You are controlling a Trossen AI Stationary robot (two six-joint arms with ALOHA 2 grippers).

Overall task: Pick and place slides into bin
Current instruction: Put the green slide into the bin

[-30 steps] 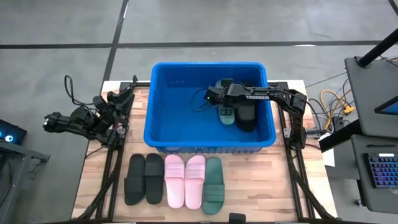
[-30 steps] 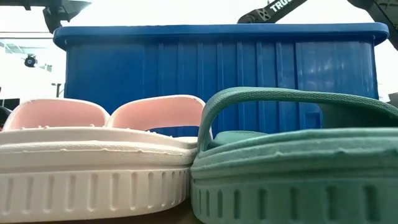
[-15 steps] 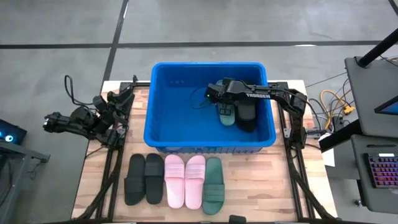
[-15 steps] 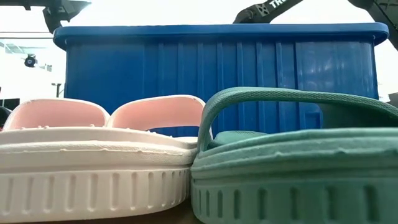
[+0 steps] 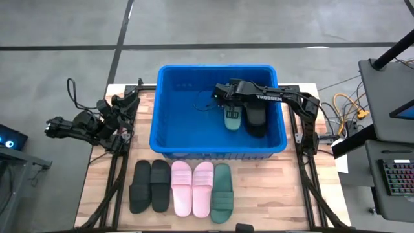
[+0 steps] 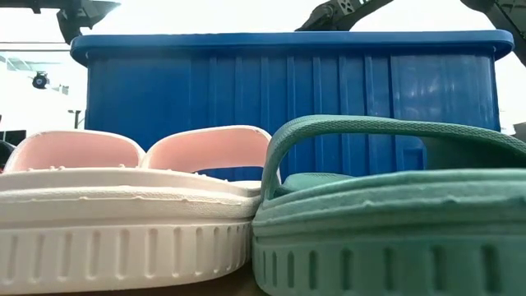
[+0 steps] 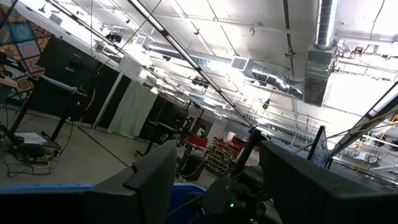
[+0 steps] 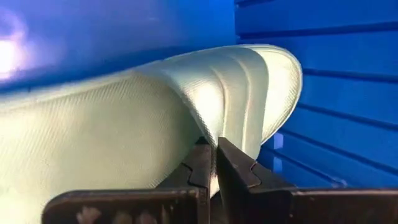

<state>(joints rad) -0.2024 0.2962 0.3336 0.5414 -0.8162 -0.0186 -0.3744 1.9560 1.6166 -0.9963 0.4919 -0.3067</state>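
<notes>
Two slides, green (image 5: 232, 117) and black (image 5: 255, 119), inside the bin (image 5: 169, 144).

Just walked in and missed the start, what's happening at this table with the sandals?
The right gripper is inside the blue bin, its fingers shut on the strap of a green slide that it holds beside a black slide already in the bin. Five slides wait in a row on the table in front of the bin: two black, two pink and one green. The left gripper waits open at the table's left edge.
</notes>
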